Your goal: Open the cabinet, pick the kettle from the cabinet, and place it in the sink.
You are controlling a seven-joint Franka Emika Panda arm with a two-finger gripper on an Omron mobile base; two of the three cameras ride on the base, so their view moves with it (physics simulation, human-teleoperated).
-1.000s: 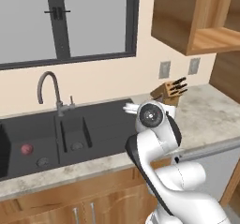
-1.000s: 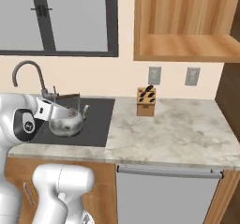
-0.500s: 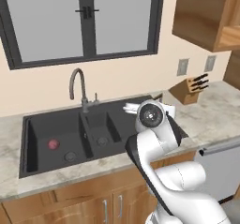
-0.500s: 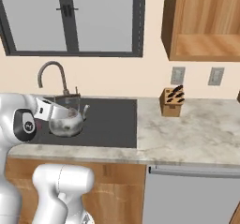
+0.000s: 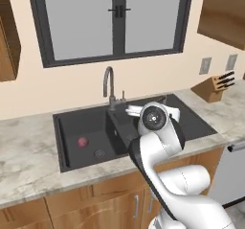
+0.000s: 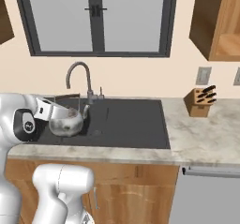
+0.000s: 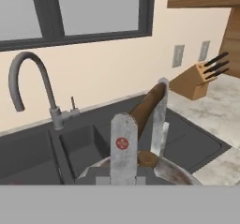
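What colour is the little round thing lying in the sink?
Red. The little ball lies on the floor of the black sink, seen best in the left base view.

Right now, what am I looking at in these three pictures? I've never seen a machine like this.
It is a white robot arm in a computer-drawn kitchen. Two pictures come from cameras on its base, looking over the arm from its left and right; the third comes from a camera on its hand. The end effector, a two-fingered clamp, is shut on a metal upright that carries the dark handle of a small silver kettle, holding it over the black sink. In the hand picture the two fingers pinch that upright. A curved grey faucet stands behind the basin, a small red thing lies in it, and a wooden knife block sits on the stone counter.
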